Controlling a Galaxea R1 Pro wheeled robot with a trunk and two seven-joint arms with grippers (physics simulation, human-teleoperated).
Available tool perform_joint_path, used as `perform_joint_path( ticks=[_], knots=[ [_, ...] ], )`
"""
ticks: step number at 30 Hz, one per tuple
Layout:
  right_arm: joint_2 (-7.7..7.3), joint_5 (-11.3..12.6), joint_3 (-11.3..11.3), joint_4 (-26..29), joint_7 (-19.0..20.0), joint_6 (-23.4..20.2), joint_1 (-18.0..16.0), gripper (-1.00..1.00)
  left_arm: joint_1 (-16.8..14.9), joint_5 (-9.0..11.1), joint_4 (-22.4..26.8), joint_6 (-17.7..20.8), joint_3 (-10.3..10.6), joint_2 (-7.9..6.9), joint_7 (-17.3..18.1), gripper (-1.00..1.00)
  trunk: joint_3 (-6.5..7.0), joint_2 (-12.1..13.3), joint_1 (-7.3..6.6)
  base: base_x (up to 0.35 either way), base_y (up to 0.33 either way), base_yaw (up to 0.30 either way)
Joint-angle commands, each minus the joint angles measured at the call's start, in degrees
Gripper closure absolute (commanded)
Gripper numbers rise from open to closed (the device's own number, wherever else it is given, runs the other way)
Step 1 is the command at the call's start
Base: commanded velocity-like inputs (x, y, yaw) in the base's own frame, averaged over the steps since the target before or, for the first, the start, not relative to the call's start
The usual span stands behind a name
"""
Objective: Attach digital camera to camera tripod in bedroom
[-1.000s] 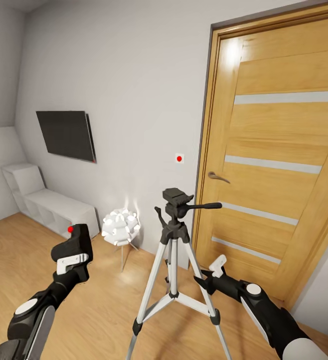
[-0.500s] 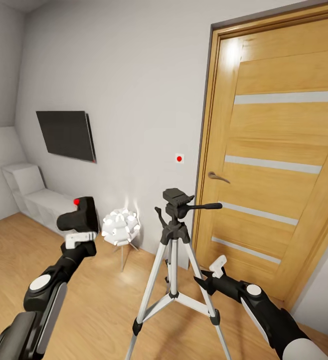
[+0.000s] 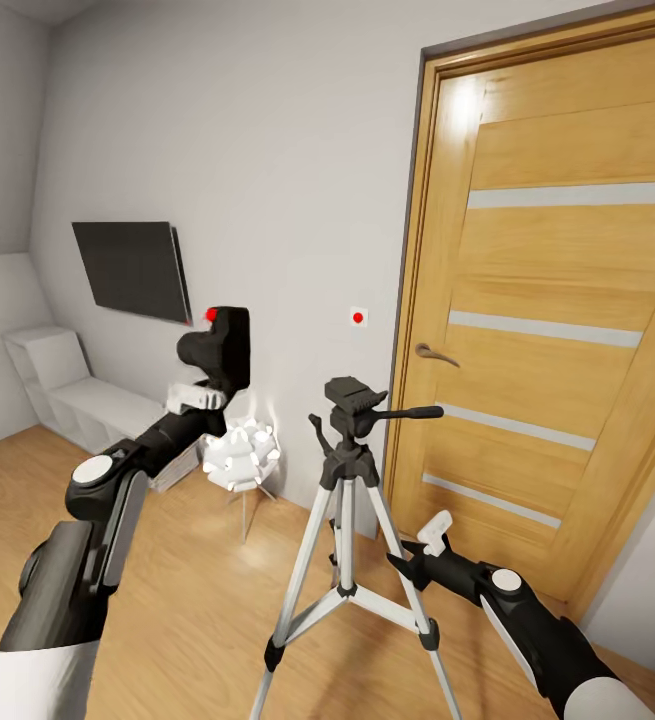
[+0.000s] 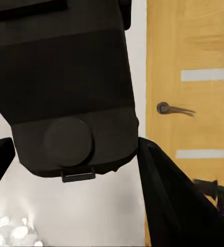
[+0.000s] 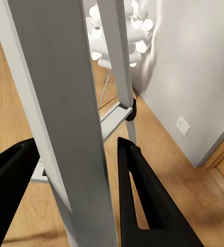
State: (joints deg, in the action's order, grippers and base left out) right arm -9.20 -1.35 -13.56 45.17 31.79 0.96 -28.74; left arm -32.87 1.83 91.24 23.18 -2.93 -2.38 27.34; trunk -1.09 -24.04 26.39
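The wall (image 3: 287,150) ahead was plain white, sloping in at the upper left. A dark flat screen (image 3: 132,268) hung on it, and further right a small white plate with a red dot (image 3: 358,317) sat just beside the door frame. The door (image 3: 557,330) was honey-coloured wood with pale horizontal strips and a metal lever handle (image 3: 434,352), closed. Low white cube shelves (image 3: 77,400) ran along the wall at the left. A white ball-shaped lamp (image 3: 240,455) on thin legs glowed near the wall, throwing light on it. The floor (image 3: 207,610) was light wood planks.
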Motion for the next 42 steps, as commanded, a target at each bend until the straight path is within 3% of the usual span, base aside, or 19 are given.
perform_joint_path(
  ticks=[1, 9, 18, 21, 23, 25, 26, 31, 33, 36, 38, 41, 42],
  knots=[
    [-0.03, -0.9, -0.2, -1.6, 0.1, 0.1, 0.0, 1.00, -1.4, -0.4, 0.0, 0.6, 0.0, 0.08, 2.0, 1.00, -0.14, -0.1, 0.05, 0.000, 0.000, 0.000],
    [0.04, -1.0, -0.3, -2.1, 0.1, 0.1, 0.0, 1.00, -5.5, -0.9, 0.3, 1.1, 2.1, 0.39, 7.0, 1.00, -0.14, -0.1, 0.05, 0.000, 0.000, 0.000],
    [0.05, -0.9, -0.3, -2.4, 0.1, 0.1, 0.0, 1.00, -9.0, -0.7, -0.1, 2.0, 5.2, 0.20, 7.7, 1.00, -0.14, -0.1, 0.05, 0.000, 0.000, 0.000],
    [0.07, -0.9, -0.3, -2.5, 0.0, 0.1, 0.0, 1.00, -12.0, -0.6, -1.8, 7.1, 6.5, -0.11, 8.4, 1.00, -0.14, -0.1, 0.05, 0.000, 0.000, 0.000],
    [0.16, -0.9, -0.3, -2.5, 0.0, 0.1, 0.0, 1.00, -14.1, -0.6, -3.6, 11.5, 8.9, -0.73, 9.7, 1.00, -0.14, -0.1, 0.05, 0.000, 0.000, 0.000],
    [0.25, -1.0, -0.3, -2.5, 0.0, 0.1, 0.1, 1.00, -16.5, -0.7, -5.5, 14.0, 12.7, -2.05, 11.2, 1.00, -0.14, -0.1, 0.05, 0.000, 0.000, 0.000],
    [0.25, -1.0, -0.3, -2.5, 0.0, 0.1, 0.1, 1.00, -16.5, -0.7, -5.5, 14.0, 12.7, -2.05, 11.2, 1.00, -0.14, -0.1, 0.05, 0.000, 0.000, 0.000],
    [0.35, -1.1, -0.3, -2.5, 0.0, 0.1, 0.1, 1.00, -23.3, -0.2, -8.4, 15.5, 24.9, -6.46, 13.3, 1.00, -0.14, -0.1, 0.05, 0.000, 0.000, 0.000],
    [0.37, -1.1, -0.3, -2.5, -0.1, 0.1, 0.1, 1.00, -25.9, -0.1, -9.0, 15.6, 28.9, -7.66, 13.9, 1.00, -0.14, -0.1, 0.05, 0.000, 0.000, 0.000],
    [0.39, -1.1, -0.3, -2.5, -0.1, 0.1, 0.2, 1.00, -29.2, 0.0, -9.9, 15.7, 32.7, -8.67, 15.2, 1.00, -0.14, -0.1, 0.05, 0.000, 0.000, 0.000],
    [0.39, -1.1, -0.3, -2.5, -0.1, 0.1, 0.2, 1.00, -30.1, 0.0, -10.6, 15.8, 33.4, -8.80, 16.2, 1.00, -0.14, -0.1, 0.05, 0.000, 0.000, 0.000],
    [0.40, -1.2, -0.3, -2.5, -0.1, 0.1, 0.2, 1.00, -33.3, -0.3, -14.3, 15.8, 34.8, -8.97, 21.7, 1.00, -0.14, -0.1, 0.05, 0.000, 0.000, 0.000],
    [0.41, -1.2, -0.5, -3.2, -0.1, 0.1, 0.5, 1.00, -47.6, -5.9, -28.4, 14.8, 36.9, -7.39, 44.3, 1.00, -0.14, -0.1, 0.05, 0.000, 0.000, 0.000]
  ],
)
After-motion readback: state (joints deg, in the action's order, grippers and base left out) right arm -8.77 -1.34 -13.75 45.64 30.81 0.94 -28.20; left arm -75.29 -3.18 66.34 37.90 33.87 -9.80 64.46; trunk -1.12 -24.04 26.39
